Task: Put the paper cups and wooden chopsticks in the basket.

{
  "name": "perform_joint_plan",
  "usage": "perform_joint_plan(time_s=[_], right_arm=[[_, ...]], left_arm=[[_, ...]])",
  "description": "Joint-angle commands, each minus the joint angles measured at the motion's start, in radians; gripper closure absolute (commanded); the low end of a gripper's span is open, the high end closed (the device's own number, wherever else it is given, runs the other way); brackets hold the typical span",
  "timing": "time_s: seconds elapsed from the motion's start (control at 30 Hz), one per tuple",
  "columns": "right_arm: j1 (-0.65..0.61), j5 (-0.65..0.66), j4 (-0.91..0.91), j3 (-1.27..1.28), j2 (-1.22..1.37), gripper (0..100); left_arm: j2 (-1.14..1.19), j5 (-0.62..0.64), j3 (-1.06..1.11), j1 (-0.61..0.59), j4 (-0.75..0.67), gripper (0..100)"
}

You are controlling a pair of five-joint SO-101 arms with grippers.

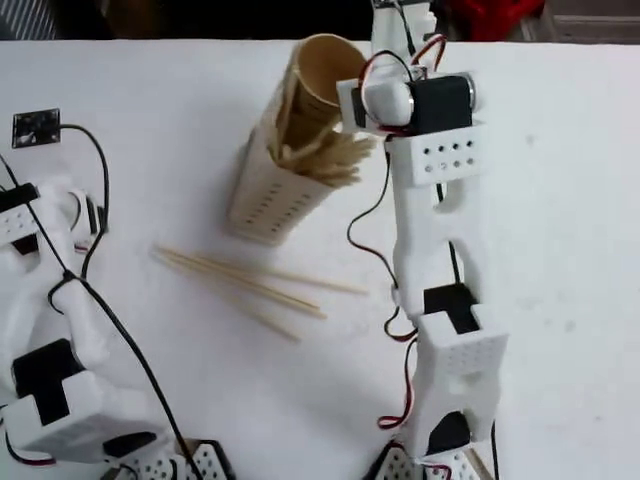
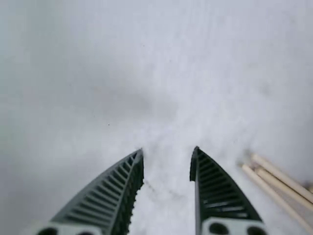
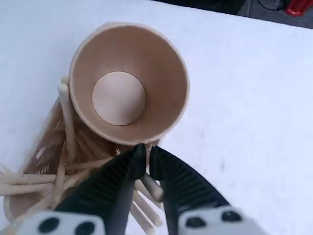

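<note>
The white perforated basket (image 1: 268,195) stands tilted at the table's middle back. A tan paper cup (image 1: 325,70) sits in its mouth beside several wooden chopsticks (image 1: 325,155). Three more chopsticks (image 1: 250,282) lie loose on the table in front of the basket. In the right wrist view, my right gripper (image 3: 146,149) hovers shut just over the cup's (image 3: 128,83) rim and the basket's chopsticks (image 3: 68,147), with a wooden chopstick between its fingers. My left gripper (image 2: 167,152) is open low over bare table, with the ends of the loose chopsticks (image 2: 276,182) just beside it.
The right arm (image 1: 445,260) stretches from the front edge up to the basket, trailing red and black wires. The left arm (image 1: 60,390) stays folded at the front left with a black cable (image 1: 100,200) and a small board (image 1: 36,127) nearby. Open white table lies to the right.
</note>
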Motion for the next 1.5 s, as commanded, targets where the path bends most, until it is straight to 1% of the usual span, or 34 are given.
perform_joint_plan(time_s=[0.0, 0.13, 0.2, 0.3, 0.33, 0.4, 0.5, 0.57, 0.63, 0.7, 0.83, 0.93, 1.07, 1.13, 1.33, 1.47], right_arm=[[-0.025, -0.003, -0.016, -0.029, -0.004, 98.5], [-0.117, 0.046, -0.041, -0.040, 0.102, 98.5], [-0.154, 0.048, -0.047, -0.061, 0.137, 98.4], [-0.182, 0.075, -0.039, -0.097, 0.154, 97.8], [-0.183, 0.077, -0.025, -0.110, 0.153, 96.4], [-0.185, 0.078, 0.002, -0.138, 0.136, 90.2], [-0.183, 0.081, 0.002, -0.144, 0.090, 79.7], [-0.185, 0.081, 0.002, -0.144, 0.058, 75.4], [-0.200, 0.081, 0.002, -0.144, 0.021, 73.0], [-0.228, 0.081, 0.004, -0.144, -0.012, 72.1], [-0.274, 0.083, 0.007, -0.112, -0.079, 72.2], [-0.274, 0.081, 0.008, 0.040, -0.170, 73.9], [-0.268, 0.081, 0.004, 0.384, -0.341, 83.8], [-0.265, 0.083, 0.002, 0.534, -0.435, 85.8], [-0.246, 0.158, 0.001, 0.887, -0.754, 86.2], [-0.185, 0.242, -0.048, 1.158, -0.958, 94.2]], left_arm=[[-0.007, -0.009, -0.035, 0.001, -0.008, 83], [-0.007, -0.009, -0.035, -0.001, -0.008, 83], [-0.007, -0.012, -0.035, -0.002, -0.008, 83], [-0.007, -0.015, -0.035, -0.002, -0.008, 83], [-0.007, -0.015, -0.035, -0.004, -0.008, 83], [-0.007, -0.015, -0.037, -0.004, -0.008, 83], [-0.015, -0.015, -0.049, -0.002, -0.008, 83], [-0.021, -0.015, -0.080, 0.001, 0.008, 83], [-0.030, -0.015, -0.129, 0.001, 0.075, 83], [-0.044, -0.020, -0.195, 0.002, 0.172, 83], [-0.084, -0.143, -0.325, 0.002, 0.370, 83], [-0.156, -0.258, -0.382, 0.002, 0.511, 83], [-0.325, -0.388, -0.382, 0.021, 0.671, 83], [-0.417, -0.442, -0.333, 0.039, 0.712, 83], [-0.688, -0.545, -0.029, 0.217, 0.730, 83], [-0.837, -0.661, 0.184, 0.407, 0.727, 83]])
